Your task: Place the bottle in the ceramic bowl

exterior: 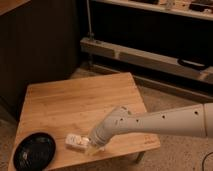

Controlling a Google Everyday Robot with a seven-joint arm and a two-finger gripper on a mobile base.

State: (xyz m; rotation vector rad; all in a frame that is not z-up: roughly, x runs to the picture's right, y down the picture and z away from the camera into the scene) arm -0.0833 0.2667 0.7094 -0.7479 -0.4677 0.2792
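The gripper sits low over the wooden table, close to the front edge and a little left of that edge's middle. Its tip is at the right end of the bottle. Whether it is spread open, pinching the bottle, or touching it at all cannot be told, because the rounded white wrist covers that spot.

The bottle lies on its side on the tabletop, its long axis running roughly along the front edge. Its pale body and yellowish label reach left from the gripper toward the front-left corner.

The ceramic bowl stands upright on the front-left corner of the table, black and glossy, with its rim near both the left and front edges. It lies to the left of the bottle, close to it but not touching, with a strip of bare wood between them.

The white arm, dotted with small dark holes, slants up from the gripper across the front-right corner and leaves view on the right side.

Beyond the table's far edge, a pale horizontal rail of a shelving frame runs above the speckled floor. A dark panel stands behind the far-left corner.
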